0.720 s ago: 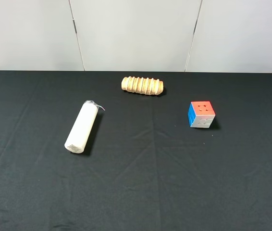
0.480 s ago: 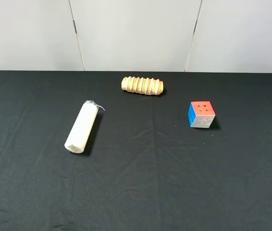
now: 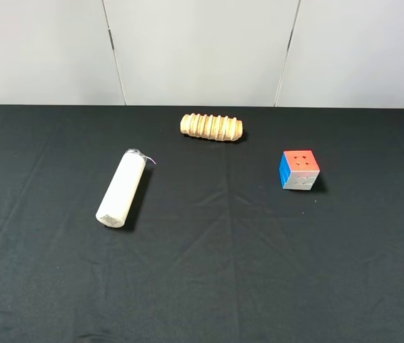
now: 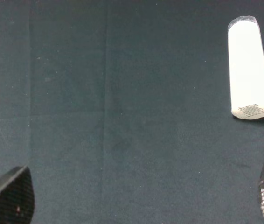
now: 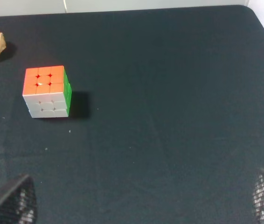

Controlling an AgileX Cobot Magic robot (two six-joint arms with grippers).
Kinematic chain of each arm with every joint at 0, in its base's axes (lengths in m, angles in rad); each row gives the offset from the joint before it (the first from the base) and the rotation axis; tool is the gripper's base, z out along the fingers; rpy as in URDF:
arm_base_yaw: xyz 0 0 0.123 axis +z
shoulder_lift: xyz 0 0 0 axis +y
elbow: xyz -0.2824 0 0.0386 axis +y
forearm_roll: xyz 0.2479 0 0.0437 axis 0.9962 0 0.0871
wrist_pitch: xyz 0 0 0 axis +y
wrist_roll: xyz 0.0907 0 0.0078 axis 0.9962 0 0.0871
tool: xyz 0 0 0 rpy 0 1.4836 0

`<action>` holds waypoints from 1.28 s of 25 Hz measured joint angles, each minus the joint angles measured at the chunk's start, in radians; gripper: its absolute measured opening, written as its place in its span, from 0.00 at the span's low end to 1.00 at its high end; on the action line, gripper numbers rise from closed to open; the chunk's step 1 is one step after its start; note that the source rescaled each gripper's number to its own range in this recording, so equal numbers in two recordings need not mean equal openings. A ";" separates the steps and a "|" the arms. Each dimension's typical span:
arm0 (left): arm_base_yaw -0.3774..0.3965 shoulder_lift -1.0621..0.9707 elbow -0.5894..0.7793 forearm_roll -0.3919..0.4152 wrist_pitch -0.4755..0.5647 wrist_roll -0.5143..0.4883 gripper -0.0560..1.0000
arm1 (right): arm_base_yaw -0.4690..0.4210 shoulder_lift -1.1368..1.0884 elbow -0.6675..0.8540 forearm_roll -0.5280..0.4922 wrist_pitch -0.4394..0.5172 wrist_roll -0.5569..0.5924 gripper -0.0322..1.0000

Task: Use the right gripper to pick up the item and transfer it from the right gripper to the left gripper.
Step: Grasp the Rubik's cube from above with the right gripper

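seen from the high camera, the puzzle cube (image 3: 300, 170) sits flat on the black tabletop (image 3: 223, 279) at about 2 o'clock from the tabletop's middle. its orange-red face is up, its blue face is toward 9 o'clock and its white face is toward 6 o'clock. the right wrist view shows the same cube (image 5: 46, 91) with a green side as well. nothing touches it.

the ribbed wooden roller (image 3: 212, 127) lies at 12 o'clock, near the far edge, with the cube at roughly 4 o'clock from it and well apart. the white cylinder (image 3: 121, 189) lies on its side at about 10 o'clock, its length running from 1 o'clock to 7 o'clock.

the right gripper (image 5: 139, 199) hangs above the cloth with its jaws released, tips spread wide and nothing between them; the cube is well clear of it. the left gripper (image 4: 139, 195) has its jaws released too, spread wide over bare cloth, and the white cylinder (image 4: 248, 67) lies apart from them.
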 joint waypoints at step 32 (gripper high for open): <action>0.000 0.000 0.000 0.000 0.000 0.000 0.89 | 0.147 0.847 -0.379 -0.015 -0.002 0.000 1.00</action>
